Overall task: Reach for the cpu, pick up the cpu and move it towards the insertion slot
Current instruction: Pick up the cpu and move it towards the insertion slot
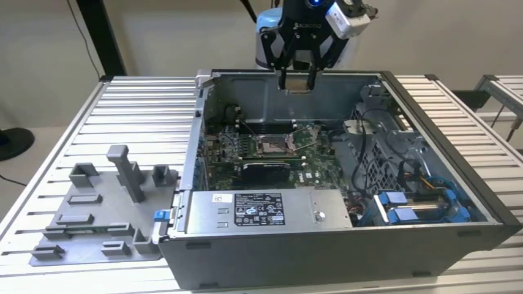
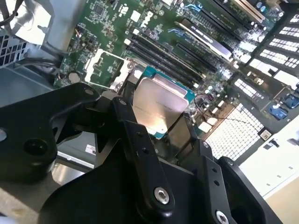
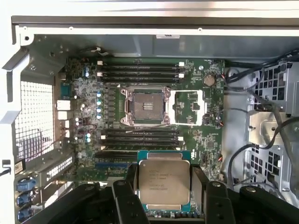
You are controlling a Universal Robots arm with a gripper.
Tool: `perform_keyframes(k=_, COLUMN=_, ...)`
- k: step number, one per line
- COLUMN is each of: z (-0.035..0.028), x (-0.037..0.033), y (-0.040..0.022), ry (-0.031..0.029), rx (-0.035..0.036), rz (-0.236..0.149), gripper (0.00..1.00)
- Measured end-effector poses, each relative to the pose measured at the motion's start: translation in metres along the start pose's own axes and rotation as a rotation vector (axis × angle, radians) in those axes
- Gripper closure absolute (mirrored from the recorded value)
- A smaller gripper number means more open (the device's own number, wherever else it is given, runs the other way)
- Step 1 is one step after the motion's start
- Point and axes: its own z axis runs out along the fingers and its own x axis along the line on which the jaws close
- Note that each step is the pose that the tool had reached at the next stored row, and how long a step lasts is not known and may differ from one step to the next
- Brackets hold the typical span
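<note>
- We see the cpu (image 3: 163, 182) with a brushed, silvery metal lid, dully reflective.
- The claw (image 3: 163, 196) looks like matt black metal with shiny rivets.
- The insertion slot (image 3: 145, 106) has a bright metal frame.
- Beside the computer case (image 1: 327, 245), the surface (image 1: 139, 110) is ribbed aluminium.

The exterior view looks down from high in front of the table (image 1: 122, 98), taking in the whole open computer case (image 1: 343, 245) — arm at the far side. The first wrist view stares straight down into the case from well above the motherboard (image 3: 196, 135). The second wrist view rides closer, tilted — it shares that green motherboard (image 2: 154, 28) with the others.
</note>
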Motion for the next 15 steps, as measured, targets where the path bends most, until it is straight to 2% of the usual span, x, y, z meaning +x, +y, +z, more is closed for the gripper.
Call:
perform_keyframes(k=6, z=0.0017, x=0.0002, y=0.0153, ry=0.0000, rx=0.0001, rz=0.000, gripper=1.00)
perform_keyframes(k=15, z=0.0090, x=0.0006, y=0.0382, ry=0.0000, rx=0.0001, rz=0.005, gripper=1.00)
